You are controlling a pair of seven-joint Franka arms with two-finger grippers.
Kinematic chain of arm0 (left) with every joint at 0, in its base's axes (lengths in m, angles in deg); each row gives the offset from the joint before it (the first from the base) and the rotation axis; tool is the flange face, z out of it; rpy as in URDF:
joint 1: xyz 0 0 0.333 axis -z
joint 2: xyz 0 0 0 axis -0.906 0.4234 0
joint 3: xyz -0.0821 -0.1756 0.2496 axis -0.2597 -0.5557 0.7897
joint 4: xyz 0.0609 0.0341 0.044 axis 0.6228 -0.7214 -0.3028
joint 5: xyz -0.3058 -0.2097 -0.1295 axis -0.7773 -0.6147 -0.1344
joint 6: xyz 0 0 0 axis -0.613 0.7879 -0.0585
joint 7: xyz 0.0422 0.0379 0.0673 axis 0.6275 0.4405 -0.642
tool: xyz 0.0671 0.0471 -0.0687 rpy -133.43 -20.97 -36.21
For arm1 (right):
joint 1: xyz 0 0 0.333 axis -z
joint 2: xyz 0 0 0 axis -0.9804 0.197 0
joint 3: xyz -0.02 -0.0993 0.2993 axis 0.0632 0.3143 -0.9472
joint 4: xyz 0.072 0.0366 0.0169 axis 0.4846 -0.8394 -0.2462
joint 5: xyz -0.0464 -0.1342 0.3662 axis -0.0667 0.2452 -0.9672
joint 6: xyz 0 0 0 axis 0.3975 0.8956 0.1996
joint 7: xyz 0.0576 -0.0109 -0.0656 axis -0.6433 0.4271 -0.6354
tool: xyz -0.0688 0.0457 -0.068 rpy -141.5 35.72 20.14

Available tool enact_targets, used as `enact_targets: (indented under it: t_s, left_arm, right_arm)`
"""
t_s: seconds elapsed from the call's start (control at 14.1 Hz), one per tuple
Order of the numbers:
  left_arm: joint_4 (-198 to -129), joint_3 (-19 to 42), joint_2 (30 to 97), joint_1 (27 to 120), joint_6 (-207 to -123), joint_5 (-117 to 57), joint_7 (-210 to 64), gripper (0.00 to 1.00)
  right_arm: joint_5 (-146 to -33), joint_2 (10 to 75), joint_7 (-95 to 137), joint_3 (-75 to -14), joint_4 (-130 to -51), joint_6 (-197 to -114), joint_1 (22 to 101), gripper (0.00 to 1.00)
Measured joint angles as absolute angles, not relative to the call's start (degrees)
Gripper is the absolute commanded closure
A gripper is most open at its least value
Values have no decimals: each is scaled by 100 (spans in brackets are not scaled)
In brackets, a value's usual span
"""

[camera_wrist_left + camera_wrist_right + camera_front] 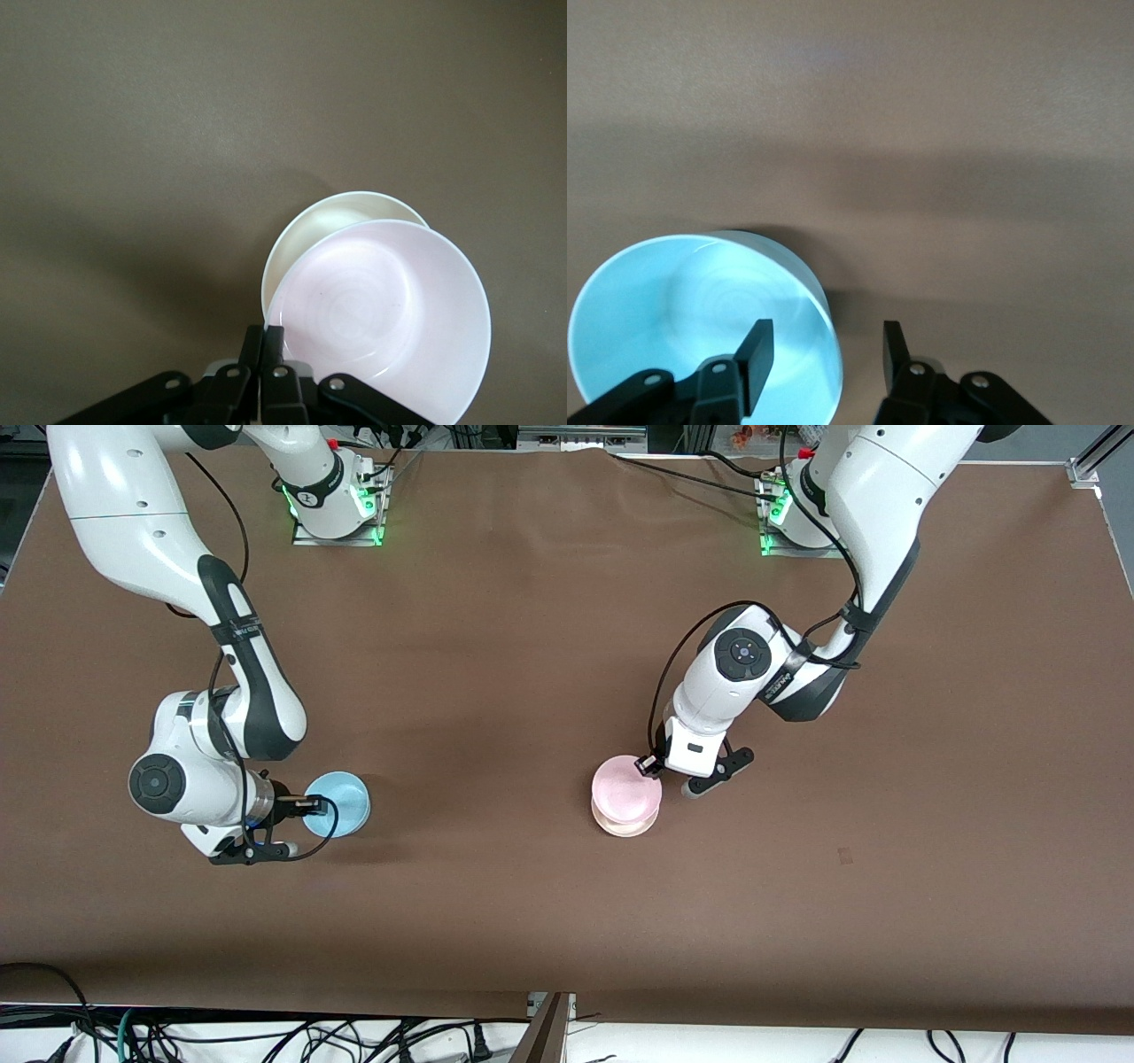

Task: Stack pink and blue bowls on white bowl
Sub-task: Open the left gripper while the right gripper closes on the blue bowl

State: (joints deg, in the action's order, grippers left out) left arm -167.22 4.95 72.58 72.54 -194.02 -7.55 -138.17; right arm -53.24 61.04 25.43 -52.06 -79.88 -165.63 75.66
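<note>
My left gripper (649,766) is shut on the rim of the pale pink bowl (625,790), which it holds over the white bowl (625,829) near the table's middle. In the left wrist view the fingers (275,341) pinch the pink bowl (390,310). The white bowl (341,217) shows partly from under it, a little off centre. I cannot tell whether the two touch. The light blue bowl (344,802) sits on the table toward the right arm's end. My right gripper (306,806) is open astride its rim, one finger inside the blue bowl (682,310) and one outside, neither touching it.
The brown table top (496,691) stretches wide around all three bowls. Both arm bases (337,514) stand at the edge farthest from the front camera. Loose cables (266,1036) lie below the edge nearest to it.
</note>
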Motion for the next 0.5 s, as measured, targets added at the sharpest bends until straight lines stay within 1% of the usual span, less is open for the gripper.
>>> enact_targets:
  t_s: [0.21, 0.28, 0.5]
  left_arm:
    - [-16691, 519, 7293, 7294, -19402, -753, -13820, 100]
    - [-16668, 536, 7310, 7305, -19402, -753, -13821, 100]
    - [-16611, 582, 7370, 7317, -19402, -690, -13823, 100]
  right_arm:
    - [-5340, 6110, 2543, -5205, -7990, -16565, 7567, 75]
    - [-5344, 6110, 2543, -5205, -7990, -16565, 7566, 77]
    - [-5360, 6110, 2543, -5205, -7990, -16565, 7567, 81]
